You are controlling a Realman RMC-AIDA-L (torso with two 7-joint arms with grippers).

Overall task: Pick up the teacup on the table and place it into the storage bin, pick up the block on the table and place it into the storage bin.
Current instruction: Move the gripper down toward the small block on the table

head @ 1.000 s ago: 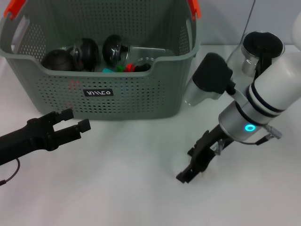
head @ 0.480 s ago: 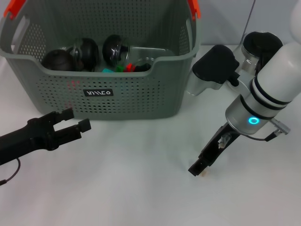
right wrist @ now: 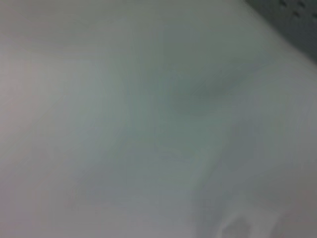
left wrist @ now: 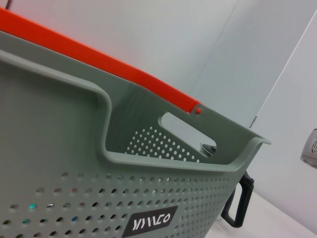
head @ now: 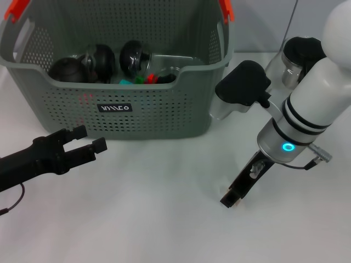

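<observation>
- The right end effector [head: 233, 197] points down at the white surface [head: 153, 219] near five o'clock, probably reaching for something small; whether its fingers are spread or pinching, I cannot tell.
- The left end effector [head: 88, 139] hangs spread at nine o'clock, idle, before the storage bin [head: 142, 109].
- No teacup or block shows clearly on the surface.
</observation>
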